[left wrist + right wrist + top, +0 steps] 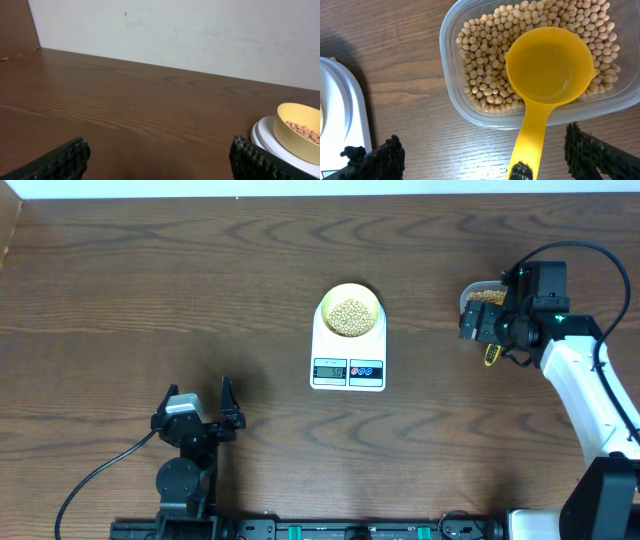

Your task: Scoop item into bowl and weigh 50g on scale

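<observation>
Right gripper (485,157) gapes empty; bright yellow plastic scoop (550,67) between its jaws looks light, rigid, slick, so pinch the handle.

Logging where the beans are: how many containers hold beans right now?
2. The pale yellow bowl sits on the white scale at table centre; the clear plastic tub is at the right, with an empty yellow scoop in it.
</observation>
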`<action>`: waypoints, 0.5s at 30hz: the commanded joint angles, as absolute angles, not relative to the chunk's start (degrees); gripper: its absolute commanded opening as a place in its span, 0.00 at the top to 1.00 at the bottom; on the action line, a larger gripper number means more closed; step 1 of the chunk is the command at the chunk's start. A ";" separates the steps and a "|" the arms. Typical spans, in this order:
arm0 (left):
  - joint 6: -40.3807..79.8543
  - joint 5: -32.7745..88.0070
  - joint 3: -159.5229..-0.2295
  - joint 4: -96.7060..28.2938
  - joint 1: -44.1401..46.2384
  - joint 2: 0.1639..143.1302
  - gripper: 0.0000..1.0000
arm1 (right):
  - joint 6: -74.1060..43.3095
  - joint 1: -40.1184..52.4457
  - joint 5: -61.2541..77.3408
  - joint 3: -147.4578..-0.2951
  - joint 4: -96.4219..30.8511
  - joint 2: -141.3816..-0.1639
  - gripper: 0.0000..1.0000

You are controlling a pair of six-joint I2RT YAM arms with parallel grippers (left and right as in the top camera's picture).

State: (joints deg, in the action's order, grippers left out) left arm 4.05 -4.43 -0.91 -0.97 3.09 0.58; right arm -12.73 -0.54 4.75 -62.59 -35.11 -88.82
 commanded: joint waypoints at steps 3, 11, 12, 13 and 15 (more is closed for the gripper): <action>1.32 -4.05 -0.23 -4.12 2.79 0.05 0.09 | -11.92 -0.67 5.06 -62.87 -35.18 -89.08 0.01; -0.38 -3.22 -0.23 -4.27 2.79 0.05 0.09 | -11.92 -0.67 5.06 -62.87 -35.18 -89.08 0.01; -0.38 -3.20 -0.23 -4.27 2.79 0.05 0.09 | -11.92 -0.67 5.06 -62.87 -35.18 -89.08 0.01; -0.38 -3.18 -0.23 -4.27 2.79 0.05 0.09 | -11.92 -0.67 5.06 -62.87 -35.18 -89.08 0.01; -0.38 -2.98 -0.23 -4.27 2.79 0.05 0.09 | -11.92 -0.67 5.06 -62.87 -35.18 -89.08 0.01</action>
State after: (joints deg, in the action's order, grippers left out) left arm 0.75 -2.92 -1.13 -1.48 3.09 0.58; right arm -12.73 -0.54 4.75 -62.59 -35.11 -88.82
